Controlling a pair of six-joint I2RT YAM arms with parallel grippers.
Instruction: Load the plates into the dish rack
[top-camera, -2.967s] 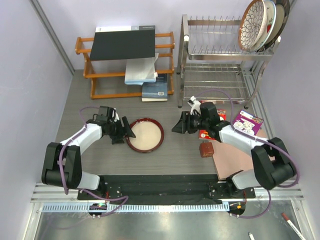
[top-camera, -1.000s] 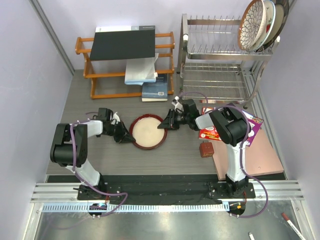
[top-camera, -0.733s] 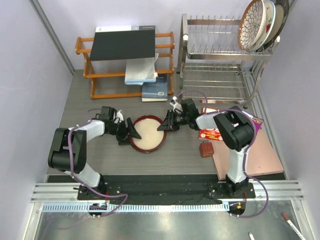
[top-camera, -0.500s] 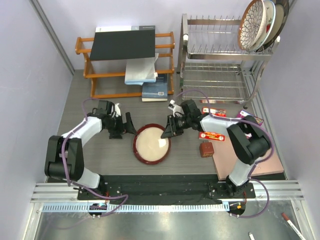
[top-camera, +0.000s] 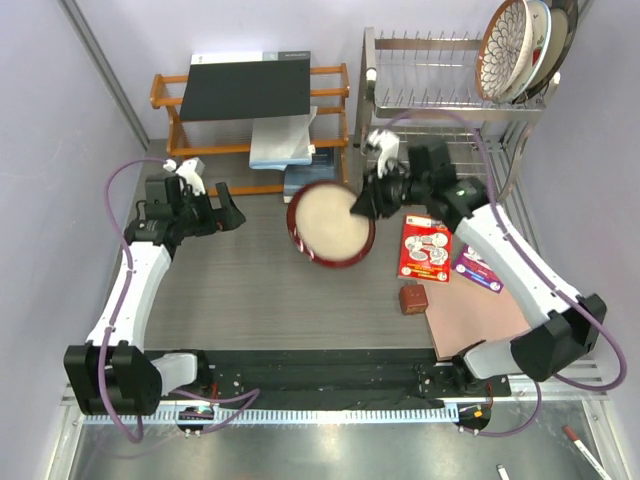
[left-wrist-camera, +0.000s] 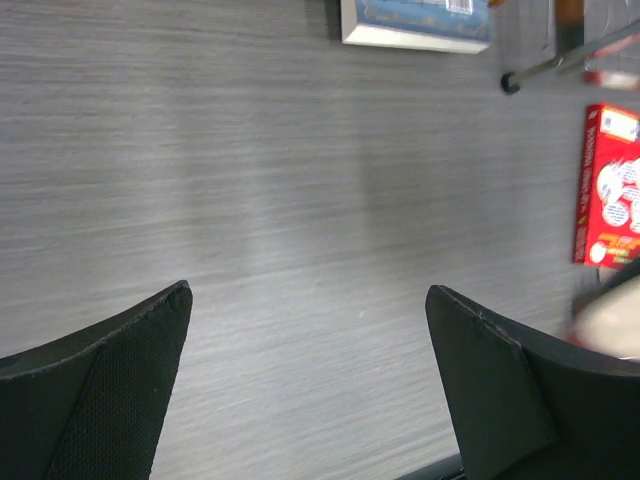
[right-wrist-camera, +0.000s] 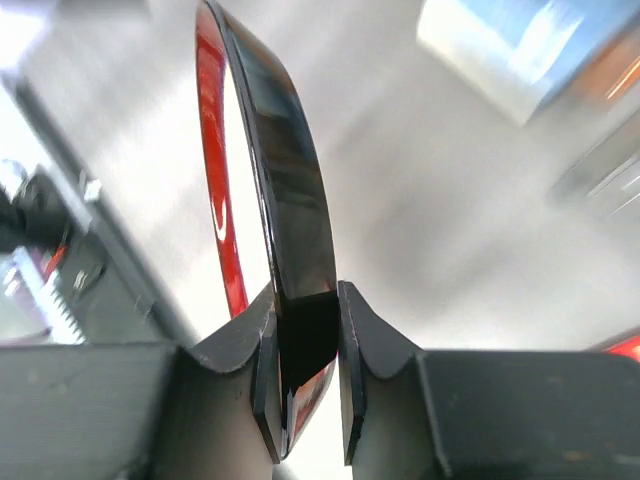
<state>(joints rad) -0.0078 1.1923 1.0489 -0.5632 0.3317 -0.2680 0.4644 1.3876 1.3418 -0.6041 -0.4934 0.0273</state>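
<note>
My right gripper (top-camera: 368, 200) is shut on the rim of the maroon-rimmed cream plate (top-camera: 330, 223) and holds it tilted in the air, in front of the dish rack (top-camera: 440, 105). In the right wrist view the plate (right-wrist-camera: 275, 200) stands edge-on between my fingers (right-wrist-camera: 372, 345). Four plates (top-camera: 525, 45) stand in the rack's top slots at the far right. My left gripper (top-camera: 225, 210) is open and empty, up above the table's left side; its wrist view shows bare tabletop between the fingers (left-wrist-camera: 120, 370).
An orange wooden shelf (top-camera: 250, 125) with a black board and books stands at the back left. A red picture card (top-camera: 425, 247), a purple packet (top-camera: 478, 268), a small brown cube (top-camera: 411, 298) and a pink mat (top-camera: 480, 315) lie at the right.
My right gripper took hold of the plate's rim, lifted it off the table and carried it back toward the rack. My left arm drew back left.
</note>
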